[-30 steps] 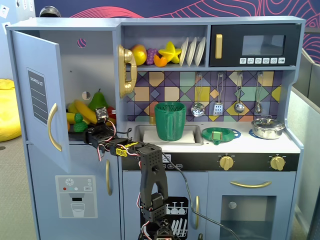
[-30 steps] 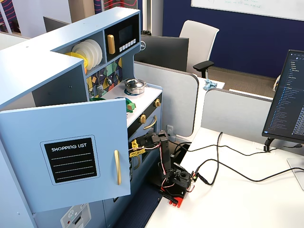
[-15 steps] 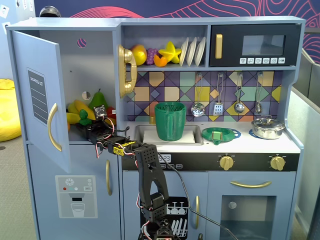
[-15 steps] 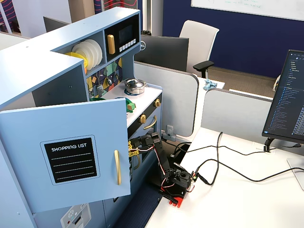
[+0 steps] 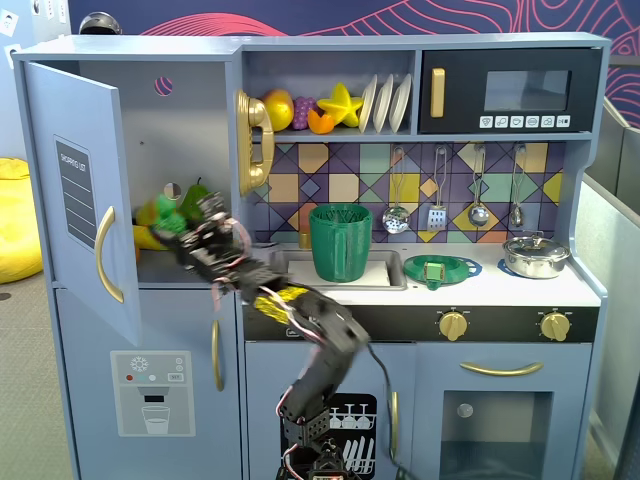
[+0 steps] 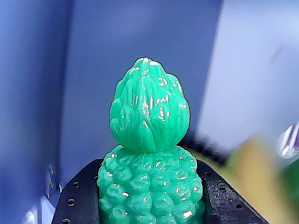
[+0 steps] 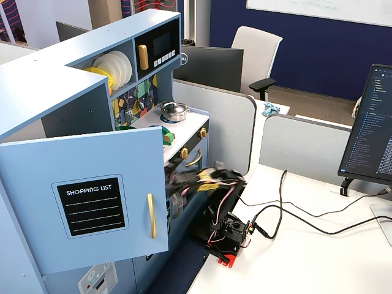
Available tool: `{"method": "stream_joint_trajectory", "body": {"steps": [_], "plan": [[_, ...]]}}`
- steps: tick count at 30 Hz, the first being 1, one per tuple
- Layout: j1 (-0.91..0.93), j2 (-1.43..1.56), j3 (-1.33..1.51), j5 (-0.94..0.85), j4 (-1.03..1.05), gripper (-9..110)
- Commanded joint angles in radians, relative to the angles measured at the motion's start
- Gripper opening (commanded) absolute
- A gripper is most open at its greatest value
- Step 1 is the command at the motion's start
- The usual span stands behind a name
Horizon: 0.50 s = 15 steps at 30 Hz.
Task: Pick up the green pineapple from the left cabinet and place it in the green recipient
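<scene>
Wrist view shows the green pineapple (image 6: 149, 154) upright between the two black fingers (image 6: 77, 203), which pinch its bumpy body from either side while the crown rises clear above them. The lower part of the fruit is cut off by the frame's bottom edge, and the blurred background gives only blue walls and a yellowish smear at lower right.

In a fixed view the gripper (image 5: 205, 228) sits at the open mouth of the left cabinet (image 5: 85, 190), motion-blurred, so the fruit in it is hard to make out there. The green recipient (image 5: 341, 243) stands on the worktop (image 5: 520, 285) to the right, well apart.

In another fixed view the cabinet's open door hides the fingers and fruit.
</scene>
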Motion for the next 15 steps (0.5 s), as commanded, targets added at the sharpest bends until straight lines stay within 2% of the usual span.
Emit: {"method": "stream_joint_trajectory", "body": {"steps": [1,8,12,15], "plan": [[0.04,0.305,0.057,-0.041,0.16,0],[0.436,0.443,0.015,0.037,0.374,0],[0.687,0.325,-0.046,0.081,0.379,0],[0.793,0.176,-0.092,0.12,0.288,0]]}}
